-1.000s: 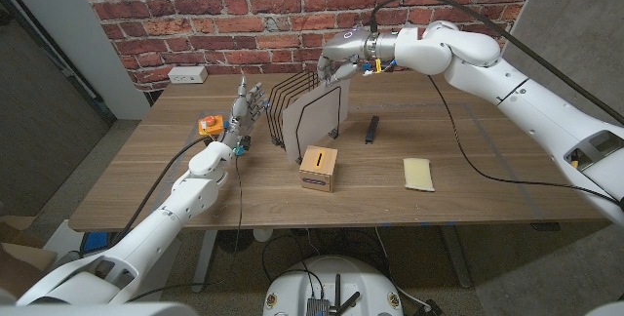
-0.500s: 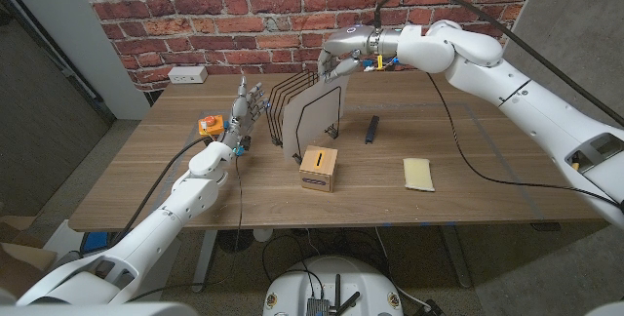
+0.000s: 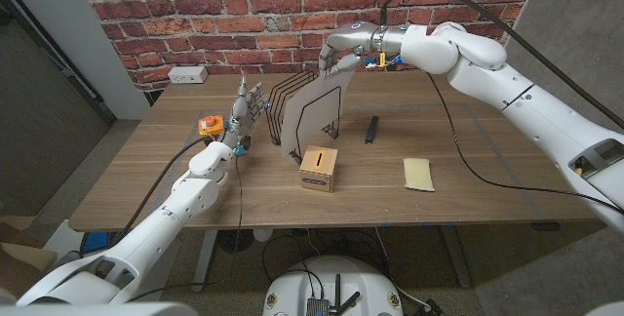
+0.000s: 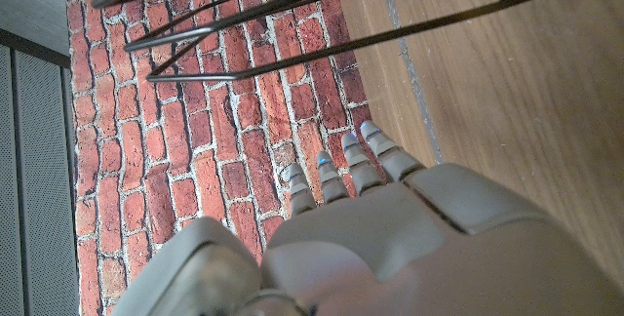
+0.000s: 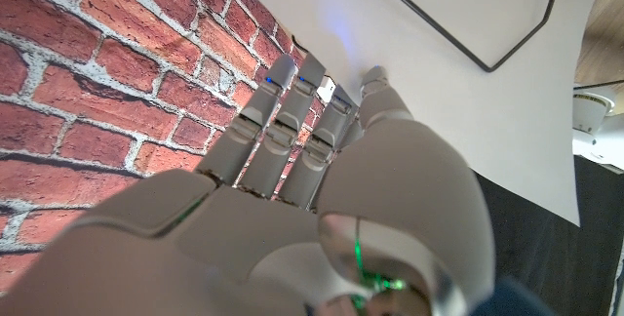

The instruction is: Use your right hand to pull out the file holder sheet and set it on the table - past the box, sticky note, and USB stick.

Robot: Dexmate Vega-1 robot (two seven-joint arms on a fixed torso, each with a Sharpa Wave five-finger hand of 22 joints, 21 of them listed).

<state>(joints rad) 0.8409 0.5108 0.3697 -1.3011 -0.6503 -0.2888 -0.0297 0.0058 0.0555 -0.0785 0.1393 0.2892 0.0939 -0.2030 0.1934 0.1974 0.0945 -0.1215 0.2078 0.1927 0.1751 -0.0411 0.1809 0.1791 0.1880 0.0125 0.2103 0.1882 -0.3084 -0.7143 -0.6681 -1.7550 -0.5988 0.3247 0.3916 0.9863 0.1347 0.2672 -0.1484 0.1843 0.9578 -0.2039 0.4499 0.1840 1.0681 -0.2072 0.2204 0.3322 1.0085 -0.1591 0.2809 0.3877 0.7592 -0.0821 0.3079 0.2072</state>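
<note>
Overhead, flat white sheet [image 3: 314, 111] in right hand [image 3: 336, 60].

Matt white paper sheet [image 3: 314, 114], thin black wire file holder [image 3: 290, 111], wood-grain table [image 3: 468, 140], cardboard box [image 3: 319, 168].

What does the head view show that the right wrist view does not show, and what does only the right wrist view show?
Head view alone: the wire file holder, the left hand standing beside it holding nothing, the box, the USB stick, the sticky note and an orange item on the table.

Right wrist view alone: the small green lights in the right hand.

Both share: the right hand gripping the white sheet, a black wire loop in front of the sheet, and the brick wall.
</note>
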